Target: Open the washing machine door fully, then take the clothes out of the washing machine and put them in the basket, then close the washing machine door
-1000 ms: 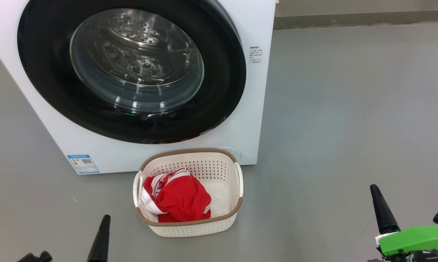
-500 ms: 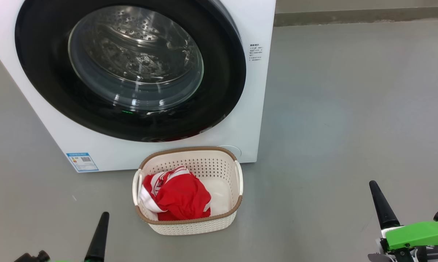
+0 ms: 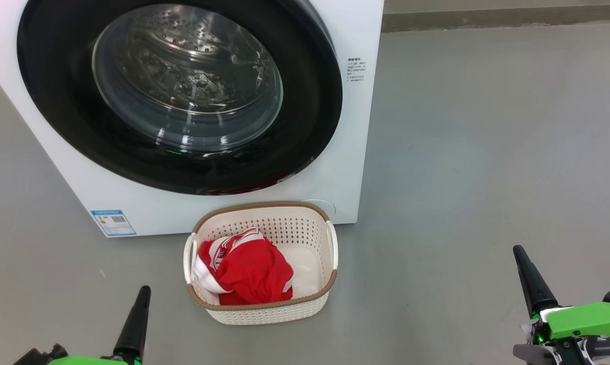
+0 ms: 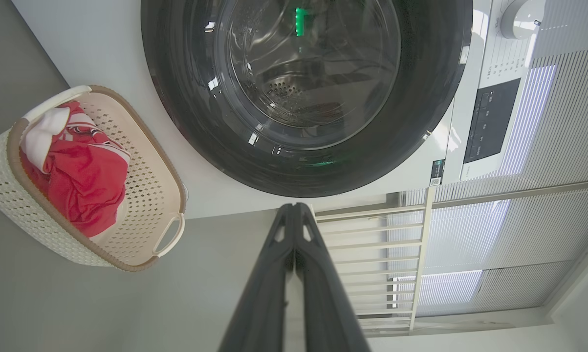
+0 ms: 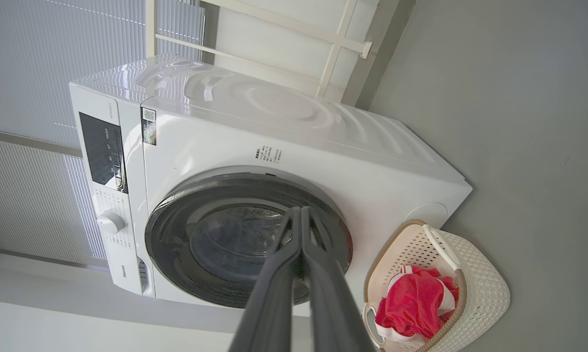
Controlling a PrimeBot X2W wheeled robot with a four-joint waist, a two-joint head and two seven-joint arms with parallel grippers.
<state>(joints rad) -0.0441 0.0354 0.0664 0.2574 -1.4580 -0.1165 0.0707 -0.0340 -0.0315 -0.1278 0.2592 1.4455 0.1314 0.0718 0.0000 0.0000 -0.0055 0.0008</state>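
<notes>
Washing machine door (image 3: 183,96), large, round, with a glossy black rim and clear bulging glass bowl, appears shut against the big white boxy front-loader (image 3: 358,152), well ahead of both sets of fingertips. It is judged rigid, fairly heavy and slick on the rim, so any hold is best taken at the rim edge, not on the glass. Soft red-and-white clothes (image 3: 249,276) lie in the cream perforated plastic basket (image 3: 264,314), forward of and between the grippers; judged light, limp and easily pinched at a fold. Left gripper (image 4: 294,215) and right gripper (image 5: 301,215): fingers pressed together, nothing held.
</notes>
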